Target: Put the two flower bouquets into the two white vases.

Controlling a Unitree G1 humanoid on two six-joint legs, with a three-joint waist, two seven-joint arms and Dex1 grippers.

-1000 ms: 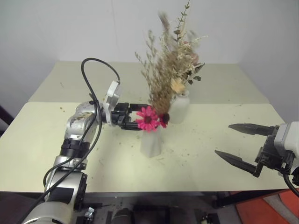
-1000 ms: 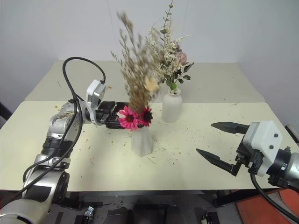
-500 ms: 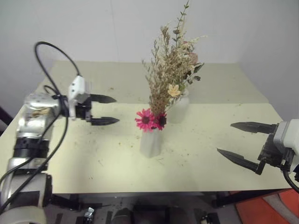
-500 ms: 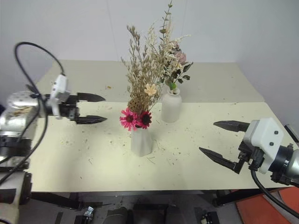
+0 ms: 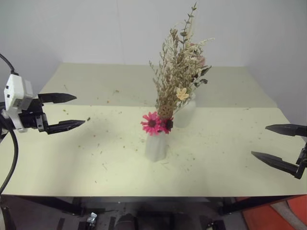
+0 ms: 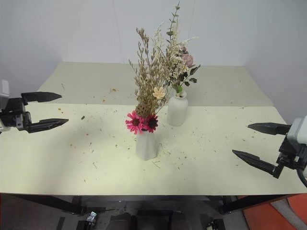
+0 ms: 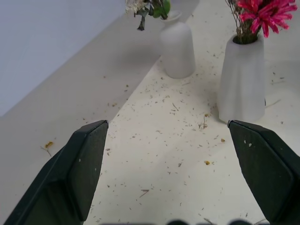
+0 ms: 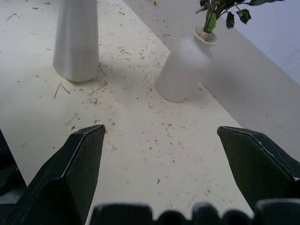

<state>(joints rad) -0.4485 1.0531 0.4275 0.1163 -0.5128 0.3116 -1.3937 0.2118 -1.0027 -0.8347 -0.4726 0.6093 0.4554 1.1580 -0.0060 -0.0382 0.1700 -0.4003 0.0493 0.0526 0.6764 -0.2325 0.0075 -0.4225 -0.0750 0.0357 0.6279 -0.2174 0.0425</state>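
Left pincer (image 5: pixel 67 111) gapes wide, empty; right pincer (image 6: pixel 254 142) likewise wide, holding nothing.

No readable text, label, brand or number anywhere (vases, table surface all unmarked).

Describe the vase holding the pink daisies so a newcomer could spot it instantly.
On the pale table, two white vases stand near the middle. It is the tapered cone vase, nearer the robot, with magenta daisies at its mouth; the bottle-shaped vase behind has a rounded body.
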